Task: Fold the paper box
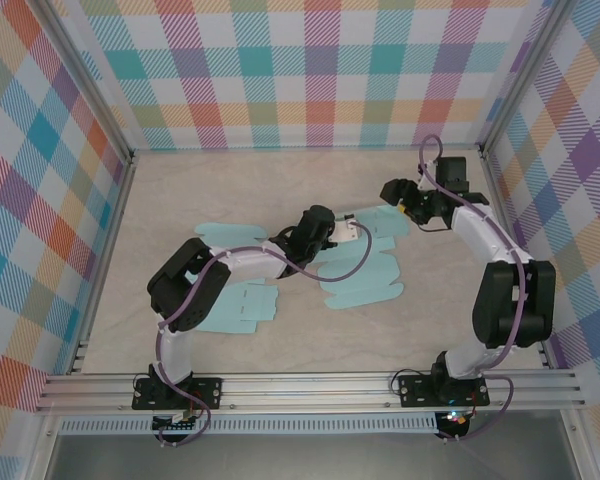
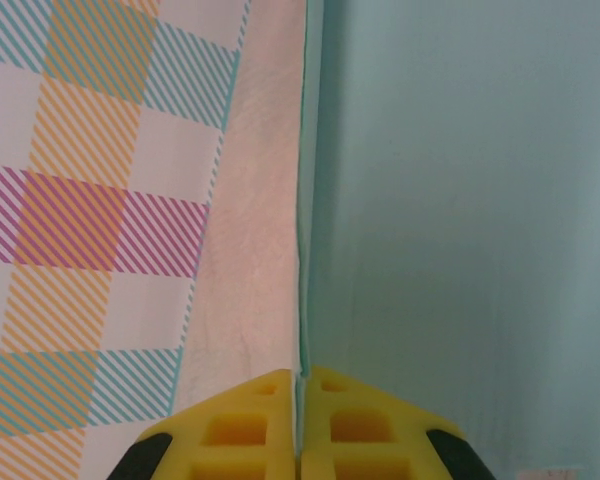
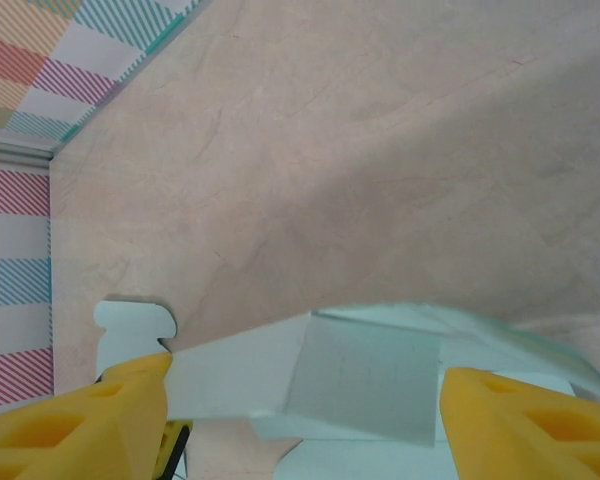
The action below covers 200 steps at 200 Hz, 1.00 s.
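- The left end effector (image 2: 300, 380) is clenching tight on the paper box's (image 2: 460, 200) edge, mid-surface (image 1: 220, 190).
- The right end effector (image 3: 307, 372) is hanging released, fingers straddling a box flap (image 3: 360, 380).

No text or label can be read (on anything).

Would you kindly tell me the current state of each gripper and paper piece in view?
Left gripper: shut on the edge of the pale blue paper box sheet.
Right gripper: open, fingers either side of a raised pale blue paper flap.
Spare pale blue paper cutout: lying flat, unfolded, on the beige table.
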Tool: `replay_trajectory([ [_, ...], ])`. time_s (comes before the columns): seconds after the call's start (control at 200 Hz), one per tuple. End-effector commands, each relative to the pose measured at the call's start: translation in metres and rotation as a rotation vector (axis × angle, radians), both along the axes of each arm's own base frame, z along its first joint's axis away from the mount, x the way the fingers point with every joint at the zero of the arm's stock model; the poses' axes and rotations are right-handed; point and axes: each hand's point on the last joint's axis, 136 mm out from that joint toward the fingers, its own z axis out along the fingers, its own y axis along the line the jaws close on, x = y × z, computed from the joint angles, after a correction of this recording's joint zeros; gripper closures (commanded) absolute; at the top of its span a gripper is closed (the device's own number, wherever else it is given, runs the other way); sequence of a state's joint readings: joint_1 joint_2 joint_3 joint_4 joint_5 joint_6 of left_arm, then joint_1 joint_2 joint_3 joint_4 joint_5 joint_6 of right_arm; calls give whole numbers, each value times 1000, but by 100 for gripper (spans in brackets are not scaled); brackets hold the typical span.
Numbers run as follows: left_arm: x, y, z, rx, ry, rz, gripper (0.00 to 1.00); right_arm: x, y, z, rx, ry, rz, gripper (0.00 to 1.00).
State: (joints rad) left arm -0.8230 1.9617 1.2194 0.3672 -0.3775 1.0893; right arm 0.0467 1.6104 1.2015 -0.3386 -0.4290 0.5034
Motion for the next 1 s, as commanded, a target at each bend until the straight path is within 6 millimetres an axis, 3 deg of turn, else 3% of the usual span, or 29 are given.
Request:
replay_trajectory([
  [0.0, -1, -6, 9, 3, -69, -5, 96, 7, 7, -2, -17, -1, 37, 27],
  [0.27, 7, -6, 2, 44, -109, 16, 96, 4, 28, -22, 18, 63, 58, 23],
  [0.54, 5, -13, -3, 61, -124, -5, 96, 6, 51, -28, 74, 76, 112, 36],
  [0.74, 7, -17, 1, 50, -155, 0, 96, 4, 59, -32, 88, 96, 113, 36],
  [0.92, 7, -17, 4, 49, -178, 3, 96, 3, 61, -31, 108, 94, 113, 51],
  [0.995, 6, -15, 4, 53, -186, 5, 96, 2, 58, -31, 89, 89, 107, 63],
])
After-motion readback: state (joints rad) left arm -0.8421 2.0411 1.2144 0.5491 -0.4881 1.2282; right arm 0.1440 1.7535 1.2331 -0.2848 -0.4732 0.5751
